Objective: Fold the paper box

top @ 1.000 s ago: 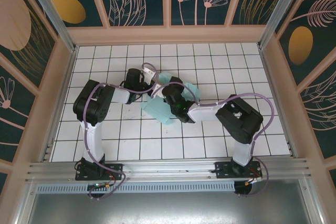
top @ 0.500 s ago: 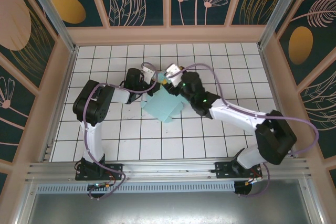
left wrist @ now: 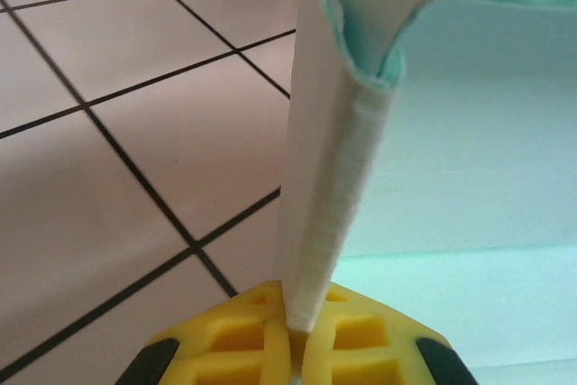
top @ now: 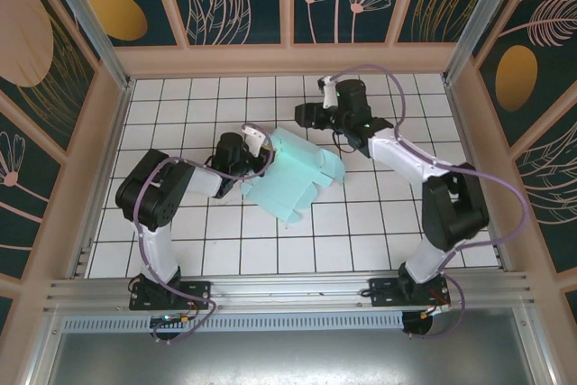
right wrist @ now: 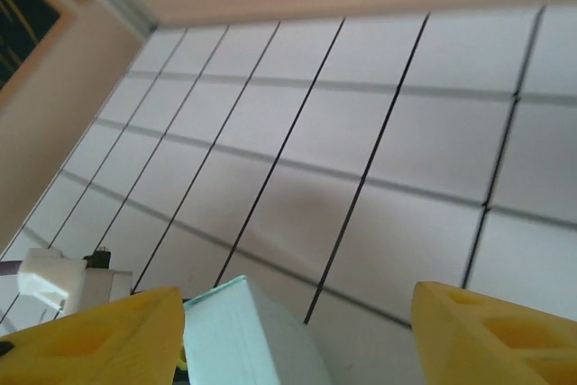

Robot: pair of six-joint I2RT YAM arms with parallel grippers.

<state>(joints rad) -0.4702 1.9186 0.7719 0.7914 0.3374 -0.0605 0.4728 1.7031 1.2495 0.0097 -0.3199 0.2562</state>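
The box (top: 293,173) lies on the tabletop (top: 225,250), its left edge clenched in the jaws of the left gripper (left wrist: 302,335). The right gripper (top: 305,115) hangs just beyond the box, jaws released and empty. Best to hold that pinch firm while the right presses a free flap along its crease.

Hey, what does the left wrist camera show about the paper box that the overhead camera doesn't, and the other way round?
Left wrist camera: up close, the left end effector has its yellow fingers shut on a folded-over edge of the paper box, and the outer face of that fold looks white. Overhead camera: the box's full mint outline, with notched flaps along its right side, and the right end effector apart from it, past its far corner. Both: the box gripped at its left edge above the white tiled floor.
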